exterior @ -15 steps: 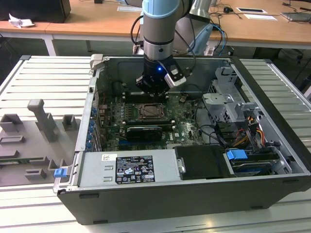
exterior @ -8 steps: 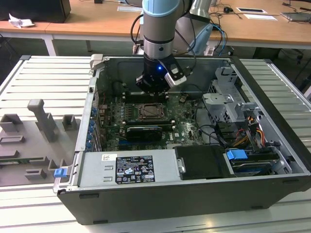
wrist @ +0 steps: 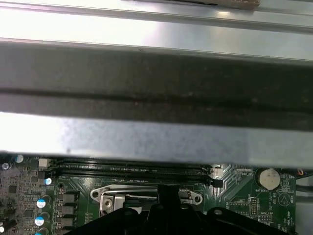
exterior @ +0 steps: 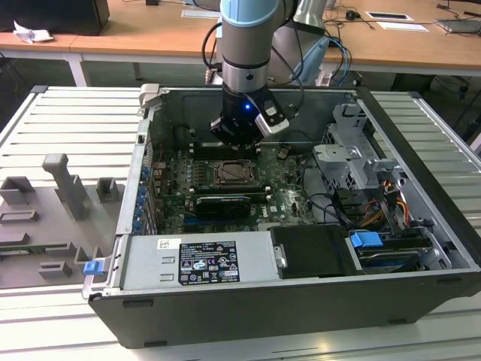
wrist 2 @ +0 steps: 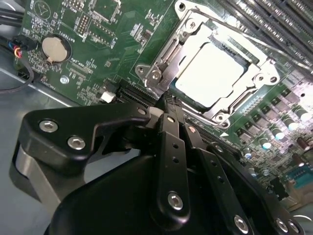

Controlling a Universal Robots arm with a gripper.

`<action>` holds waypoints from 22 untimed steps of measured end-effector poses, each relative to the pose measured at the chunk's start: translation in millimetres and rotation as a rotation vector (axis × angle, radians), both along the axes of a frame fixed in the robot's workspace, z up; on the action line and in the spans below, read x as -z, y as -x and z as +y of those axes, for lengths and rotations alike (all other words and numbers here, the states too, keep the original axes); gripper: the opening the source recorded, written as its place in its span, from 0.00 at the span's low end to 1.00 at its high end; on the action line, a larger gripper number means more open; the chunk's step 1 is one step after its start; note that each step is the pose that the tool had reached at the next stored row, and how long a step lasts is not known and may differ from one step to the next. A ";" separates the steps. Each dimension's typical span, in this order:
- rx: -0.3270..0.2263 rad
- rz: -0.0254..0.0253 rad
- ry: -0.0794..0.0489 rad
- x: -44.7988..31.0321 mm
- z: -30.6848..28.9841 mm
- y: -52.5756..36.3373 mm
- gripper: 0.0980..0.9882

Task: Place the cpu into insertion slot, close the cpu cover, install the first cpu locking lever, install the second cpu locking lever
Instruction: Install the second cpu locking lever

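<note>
The board (wrist 2: 98, 58) was green with tiny white marks. The chip (wrist 2: 209, 73) was pale silver-grey, its frame (wrist 2: 166, 54) shiny silver. The gripper (wrist 2: 168, 110) was black. The tab (exterior: 367, 242) was blue.

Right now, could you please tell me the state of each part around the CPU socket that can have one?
cpu: seated flat in the insertion slot.
cpu cover: closed down around the chip.
claw: fingers together, tips at the cover's edge, holding nothing.
Computer case: side open, motherboard exposed.
</note>
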State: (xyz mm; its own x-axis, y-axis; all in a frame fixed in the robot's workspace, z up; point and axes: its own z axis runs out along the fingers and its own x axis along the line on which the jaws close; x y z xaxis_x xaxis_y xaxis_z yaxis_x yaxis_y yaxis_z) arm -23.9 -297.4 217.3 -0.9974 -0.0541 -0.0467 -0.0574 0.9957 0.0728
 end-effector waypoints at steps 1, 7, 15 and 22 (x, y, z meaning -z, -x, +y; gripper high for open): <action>0.000 0.0000 0.000 0.0 -1.7 0.0 0.01; 0.000 -0.0001 0.000 0.0 -14.6 0.0 0.01; 0.000 -0.0001 0.000 -4.6 -25.3 0.0 0.01; 0.000 -0.0001 -0.001 -20.4 -29.8 0.0 0.01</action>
